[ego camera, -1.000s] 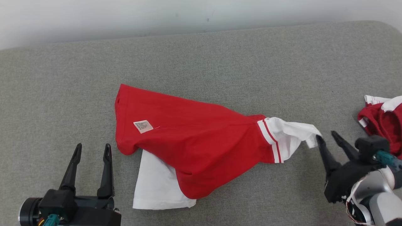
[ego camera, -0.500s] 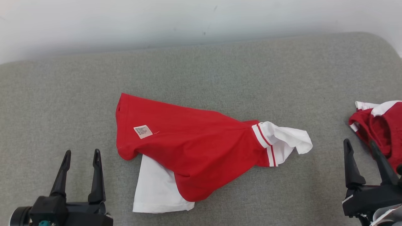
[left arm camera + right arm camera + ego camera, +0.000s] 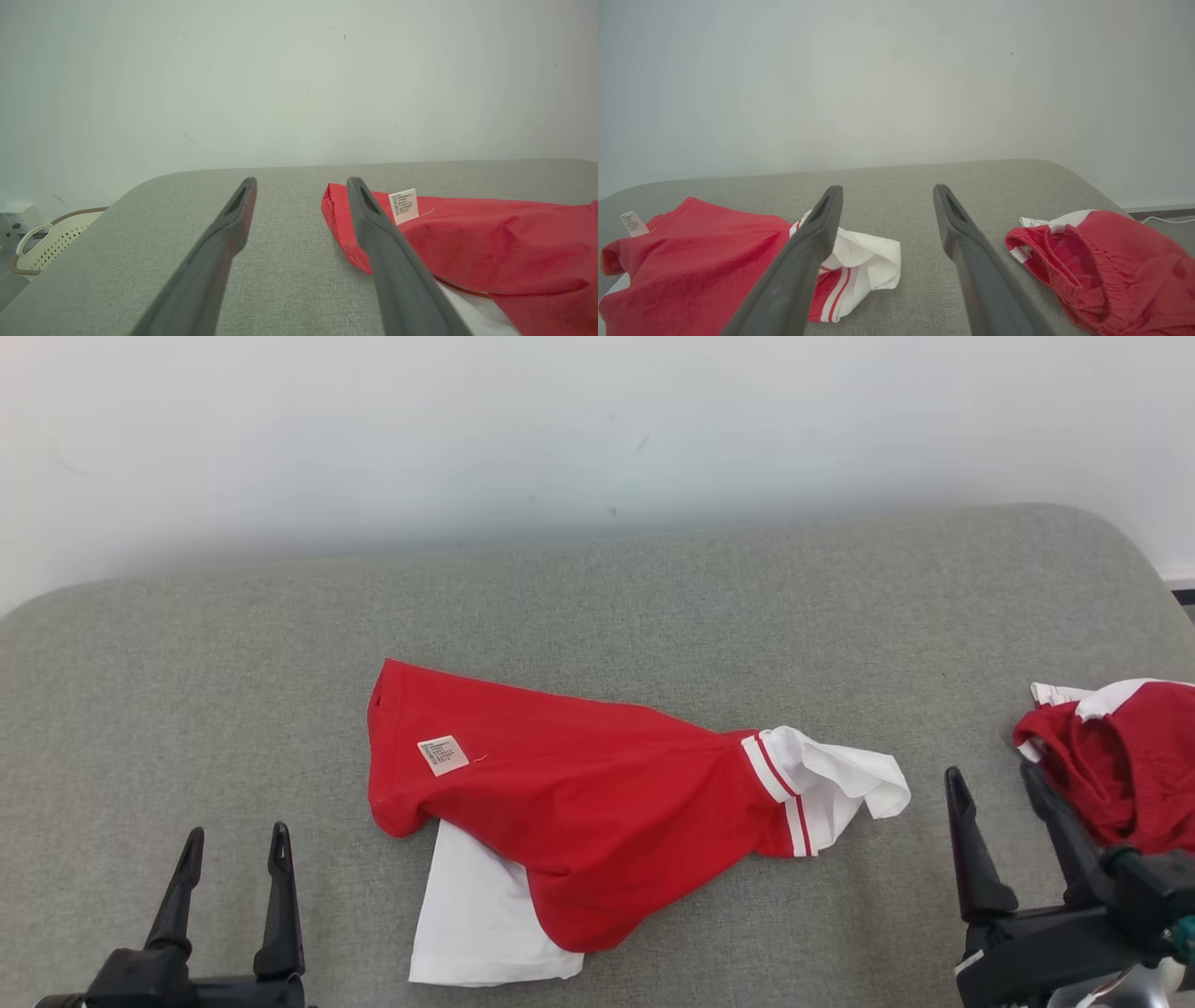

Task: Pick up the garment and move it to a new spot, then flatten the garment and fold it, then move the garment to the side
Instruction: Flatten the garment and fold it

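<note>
Beside the garment [image 3: 579, 803], right claw [image 3: 990, 773] — spread wide — has left its sleeve [image 3: 840, 779].

The red garment [image 3: 579, 803] lies rumpled near the middle of the grey padded surface [image 3: 187, 663], white label [image 3: 442, 754] up, its white red-striped end crumpled.

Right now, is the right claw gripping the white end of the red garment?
No, the right claw stands open, with bare grey cushion between it and the garment's white end.
</note>
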Motion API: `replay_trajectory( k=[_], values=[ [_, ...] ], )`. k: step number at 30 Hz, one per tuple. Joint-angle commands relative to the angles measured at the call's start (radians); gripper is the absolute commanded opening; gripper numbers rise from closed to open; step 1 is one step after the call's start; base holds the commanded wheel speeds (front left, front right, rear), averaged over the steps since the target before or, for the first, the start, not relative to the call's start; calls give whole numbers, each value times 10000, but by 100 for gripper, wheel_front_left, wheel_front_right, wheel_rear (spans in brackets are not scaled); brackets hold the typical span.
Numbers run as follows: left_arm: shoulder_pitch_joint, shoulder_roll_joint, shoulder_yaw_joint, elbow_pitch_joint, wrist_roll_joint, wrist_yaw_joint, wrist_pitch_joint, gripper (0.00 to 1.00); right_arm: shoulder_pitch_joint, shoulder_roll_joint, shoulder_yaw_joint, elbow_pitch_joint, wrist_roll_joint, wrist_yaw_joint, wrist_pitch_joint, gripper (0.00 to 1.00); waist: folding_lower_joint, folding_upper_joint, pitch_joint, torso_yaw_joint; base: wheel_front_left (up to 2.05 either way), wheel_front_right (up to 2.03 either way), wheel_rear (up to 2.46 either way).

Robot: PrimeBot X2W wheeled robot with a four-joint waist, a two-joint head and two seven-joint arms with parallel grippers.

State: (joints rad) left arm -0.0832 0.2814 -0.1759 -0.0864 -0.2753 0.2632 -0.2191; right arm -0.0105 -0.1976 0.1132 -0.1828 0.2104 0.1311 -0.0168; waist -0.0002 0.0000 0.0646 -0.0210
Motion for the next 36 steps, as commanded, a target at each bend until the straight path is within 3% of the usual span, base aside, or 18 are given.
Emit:
replay_trajectory(
  k=[1,21,31,36],
  values=[
    [162,99,7,-48,-85,24,58,100,165,-47,63,-2,-65,-7,-11,100,2,0,-69,17,0,0,0],
    [-84,196,-53,-372,-255,90,580,100,226,90,290,-78,83,-7,-36,100,2,0,243,-41,0,0,0],
    [-1523,211,-608,599,-1137,-1062,1831,100,-223,45,494,-51,140,-7,-101,100,2,0,1118,-273,0,0,0],
    [-2267,196,-625,1858,-1820,-1665,2434,100,-409,93,597,126,218,-7,-264,100,2,0,1384,-541,0,0,0]
  ],
)
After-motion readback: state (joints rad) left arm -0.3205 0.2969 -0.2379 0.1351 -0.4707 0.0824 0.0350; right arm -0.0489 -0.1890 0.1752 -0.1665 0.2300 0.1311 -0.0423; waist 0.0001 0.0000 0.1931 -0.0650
